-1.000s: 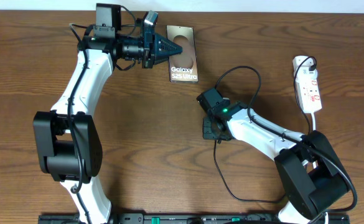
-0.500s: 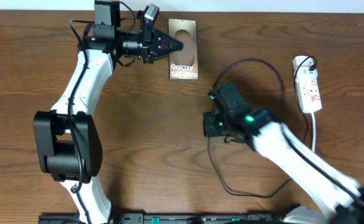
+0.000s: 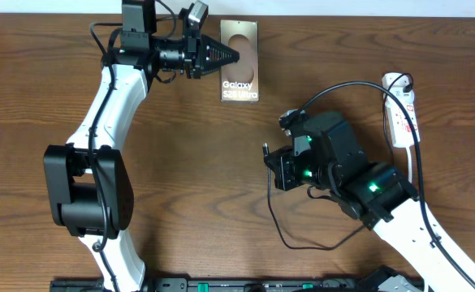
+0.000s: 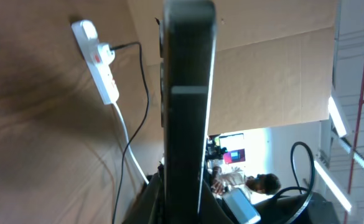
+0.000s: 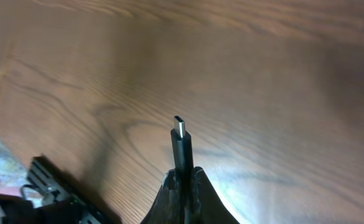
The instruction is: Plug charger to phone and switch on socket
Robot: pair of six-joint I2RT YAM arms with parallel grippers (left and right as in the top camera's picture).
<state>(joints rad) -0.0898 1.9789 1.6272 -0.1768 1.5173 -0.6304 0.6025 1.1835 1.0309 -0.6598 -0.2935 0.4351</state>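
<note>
The grey-bronze phone with "Galaxy" lettering is at the back centre. My left gripper is shut on its left edge. In the left wrist view the phone stands edge-on as a dark slab between the fingers. My right gripper is raised over the table's middle, below and right of the phone. It is shut on the charger's black plug, whose metal tip points away over bare wood. The black cable loops down and back to the white socket at the right edge.
The socket with its red switch, white cord and plugged-in black cable also shows in the left wrist view. A dark rail runs along the table's front edge. Brown wood lies between the phone and the right gripper.
My right arm has risen and swung with the plug, and the cable loop has shifted. My left gripper and the phone have moved slightly toward the back.
</note>
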